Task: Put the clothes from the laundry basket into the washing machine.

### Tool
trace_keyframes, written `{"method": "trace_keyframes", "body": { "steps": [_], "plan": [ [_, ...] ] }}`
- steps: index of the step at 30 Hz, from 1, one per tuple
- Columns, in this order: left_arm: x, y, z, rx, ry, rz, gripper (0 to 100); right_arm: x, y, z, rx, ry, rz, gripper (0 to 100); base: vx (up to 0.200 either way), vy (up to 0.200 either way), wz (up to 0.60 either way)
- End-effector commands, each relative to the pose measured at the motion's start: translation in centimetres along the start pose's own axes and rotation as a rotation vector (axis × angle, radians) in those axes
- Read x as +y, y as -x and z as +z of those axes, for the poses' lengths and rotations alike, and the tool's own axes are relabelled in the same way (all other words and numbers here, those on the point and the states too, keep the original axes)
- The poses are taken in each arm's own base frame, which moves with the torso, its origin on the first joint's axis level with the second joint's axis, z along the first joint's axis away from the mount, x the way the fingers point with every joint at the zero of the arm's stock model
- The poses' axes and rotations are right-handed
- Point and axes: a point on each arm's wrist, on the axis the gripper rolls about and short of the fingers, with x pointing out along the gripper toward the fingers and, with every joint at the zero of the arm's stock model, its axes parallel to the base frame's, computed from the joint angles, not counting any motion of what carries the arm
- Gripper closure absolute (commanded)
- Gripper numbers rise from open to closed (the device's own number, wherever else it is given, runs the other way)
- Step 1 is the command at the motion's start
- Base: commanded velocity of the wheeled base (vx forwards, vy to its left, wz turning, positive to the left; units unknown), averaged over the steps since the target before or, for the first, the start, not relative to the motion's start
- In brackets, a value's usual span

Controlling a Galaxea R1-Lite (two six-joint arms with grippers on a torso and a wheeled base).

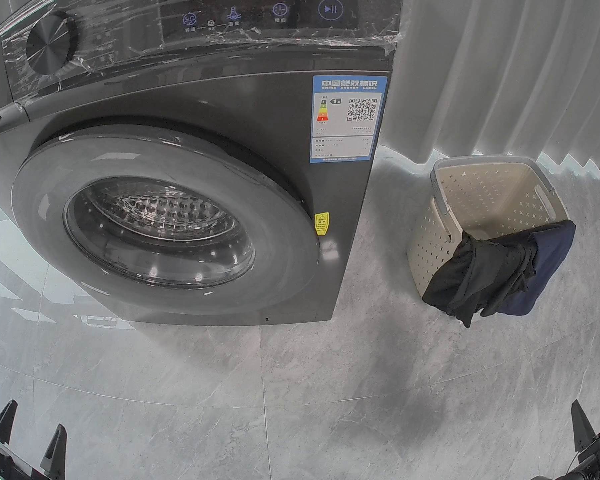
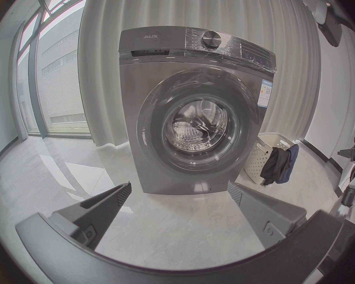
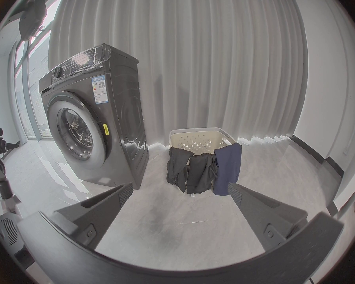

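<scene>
Clothes hang over the 6 o'clock rim of the laundry basket as the head view has it. Two are dark, thin and limp, and beside them is a navy garment. All three drape down the outer wall almost to the floor. The basket is cream plastic, rectangular with rounded corners, its walls punched with small holes and a slot handle. It stands on the floor at 3 o'clock of the washing machine, apart from it. The machine is dark grey metal with wrinkled clear film over its top. Its round door seems shut, though I cannot tell whether it is latched, and a ribbed steel drum shows through the glass.

The left hand sits low at 7 o'clock of the head view, fingers apart and empty, facing the door. The right hand sits at 5 o'clock, likewise spread and empty, facing the basket.

With the door shut, nothing can go in until it is opened. The basket looks light and the tile glossy, so a sideways pull on a garment could tip or slide it. Cloth may catch on the perforations. The overlapping pieces might also lift together, or a slack one might slip from a shallow pinch.
</scene>
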Motion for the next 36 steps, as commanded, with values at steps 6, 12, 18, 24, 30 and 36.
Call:
{"method": "trace_keyframes", "body": {
  "steps": [6,12,18,24,30,36],
  "plan": [
    [0.02,0.01,-0.48,-0.002,0.000,0.000,0,0.01,0.00,-0.52,0.001,-0.001,0.001,0,0.000,0.067,0.00],
    [0.02,0.01,-0.48,-0.002,0.000,0.000,0,0.01,0.00,-0.52,0.001,-0.001,0.001,0,0.000,0.200,0.00],
    [0.02,0.00,-0.48,0.000,0.000,0.000,0,0.01,0.00,-0.52,0.001,-0.001,0.001,0,0.000,0.033,0.00],
    [0.02,0.01,-0.48,-0.002,0.000,0.000,0,0.01,0.00,-0.52,0.001,-0.001,0.001,0,0.000,0.000,0.30],
    [0.02,0.01,-0.48,-0.002,0.000,0.000,0,0.01,0.00,-0.52,0.001,-0.001,0.001,0,0.000,0.167,0.00],
    [0.02,0.01,-0.48,-0.002,0.000,0.000,0,0.01,0.00,-0.52,0.001,-0.001,0.001,0,0.000,0.033,0.00]
  ]
}}
